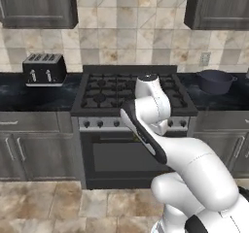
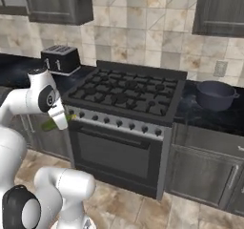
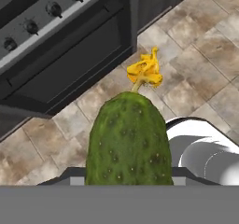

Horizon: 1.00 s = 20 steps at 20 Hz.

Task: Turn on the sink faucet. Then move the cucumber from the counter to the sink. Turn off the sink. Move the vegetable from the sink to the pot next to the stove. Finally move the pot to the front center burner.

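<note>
The gripper point(image 3: 127, 178) is closed around the cucumber point(image 3: 127, 139), carried in the air before the stove point(image 1: 133, 93), above the floor. The step in hand looks like moving the vegetable to the pot point(image 2: 215, 95), which stands on the counter point(image 2: 212, 114) just right of the stove. Next, likely: swing right and lower it into the pot.

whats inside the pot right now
Nothing shows above the pot's rim; its bottom is hidden by its wall. The cucumber is in the end effector, over the floor.
</note>
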### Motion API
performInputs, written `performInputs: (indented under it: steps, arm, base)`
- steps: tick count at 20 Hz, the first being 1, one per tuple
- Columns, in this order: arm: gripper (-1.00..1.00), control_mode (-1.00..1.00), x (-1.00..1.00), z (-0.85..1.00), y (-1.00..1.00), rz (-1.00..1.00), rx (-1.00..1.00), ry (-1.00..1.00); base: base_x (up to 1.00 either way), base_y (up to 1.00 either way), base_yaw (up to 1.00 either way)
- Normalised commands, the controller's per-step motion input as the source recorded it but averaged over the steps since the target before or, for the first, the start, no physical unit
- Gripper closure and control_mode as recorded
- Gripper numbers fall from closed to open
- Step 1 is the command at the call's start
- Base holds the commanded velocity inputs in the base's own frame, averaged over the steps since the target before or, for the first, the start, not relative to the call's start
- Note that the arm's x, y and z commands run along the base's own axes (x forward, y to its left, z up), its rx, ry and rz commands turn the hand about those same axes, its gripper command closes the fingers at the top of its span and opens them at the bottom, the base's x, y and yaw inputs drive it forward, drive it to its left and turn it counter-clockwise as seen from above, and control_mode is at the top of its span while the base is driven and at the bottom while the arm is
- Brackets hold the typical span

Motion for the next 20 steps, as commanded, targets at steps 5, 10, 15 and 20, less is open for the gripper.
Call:
performInputs:
  steps: [5, 10, 15, 20]
  arm:
    - [1.0, 1.0, 0.0, 0.0, 0.0, 0.0, 0.0, 0.0]
    - [1.0, 1.0, 0.0, 0.0, 0.0, 0.0, 0.0, 0.0]
    - [1.0, 1.0, 0.0, 0.0, 0.0, 0.0, 0.0, 0.0]
    - [1.0, 1.0, 0.0, 0.0, 0.0, 0.0, 0.0, 0.0]
  base:
    - [0.31, -0.45, -0.36]
    - [0.41, -0.44, -0.23]
    - [0.43, -0.37, -0.16]
    - [0.43, -0.38, -0.14]
